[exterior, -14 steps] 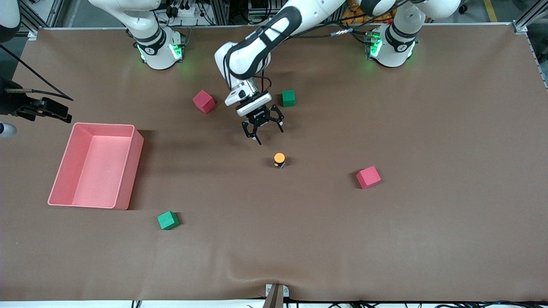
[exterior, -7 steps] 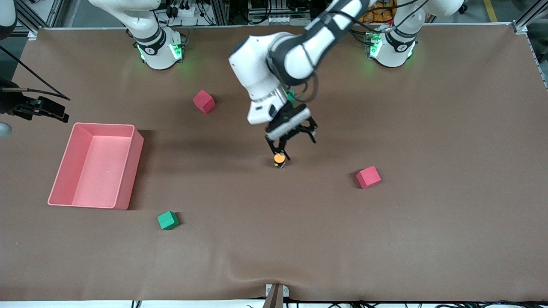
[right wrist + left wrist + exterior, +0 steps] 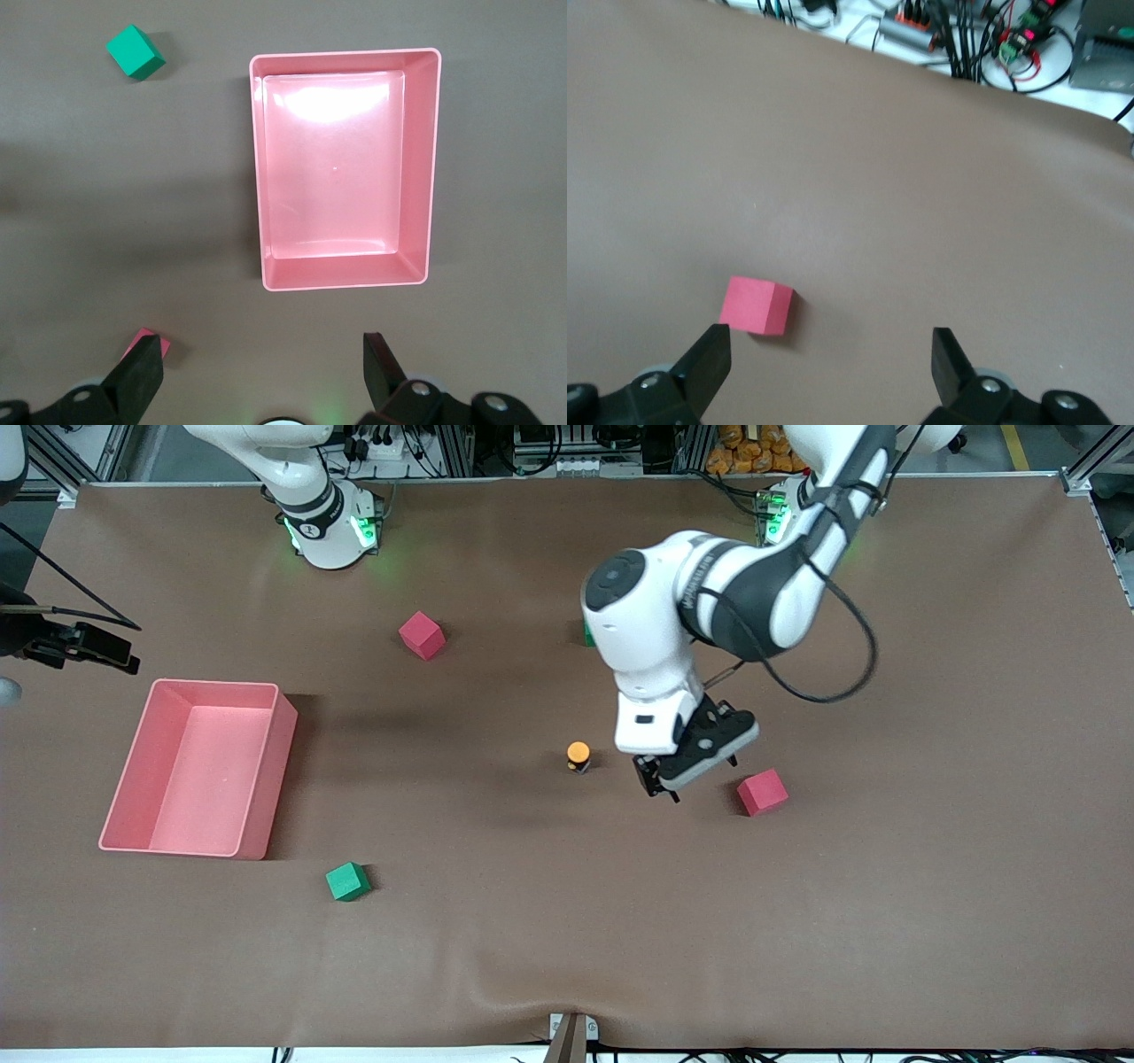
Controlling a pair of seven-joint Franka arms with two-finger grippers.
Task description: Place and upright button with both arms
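The button point(image 3: 578, 755) stands upright on the brown mat near the table's middle, orange cap up, with nothing touching it. My left gripper point(image 3: 691, 775) hangs open and empty over the mat between the button and a red cube point(image 3: 762, 792). The left wrist view shows its open gripper point(image 3: 830, 341) with that red cube point(image 3: 755, 306) beside one finger; the button is out of that view. My right gripper point(image 3: 97, 651) waits high at the right arm's end of the table, open and empty point(image 3: 261, 347), above the pink bin point(image 3: 416, 168).
The pink bin point(image 3: 266, 779) sits toward the right arm's end. A green cube point(image 3: 347, 881) lies nearer the front camera than the bin. A second red cube point(image 3: 422, 635) lies near the right arm's base. Another green cube point(image 3: 586, 634) is mostly hidden by the left arm.
My left gripper has moved from just over the button toward the left arm's end, to above the mat beside the red cube. The button has stayed in place. The right arm has barely moved.
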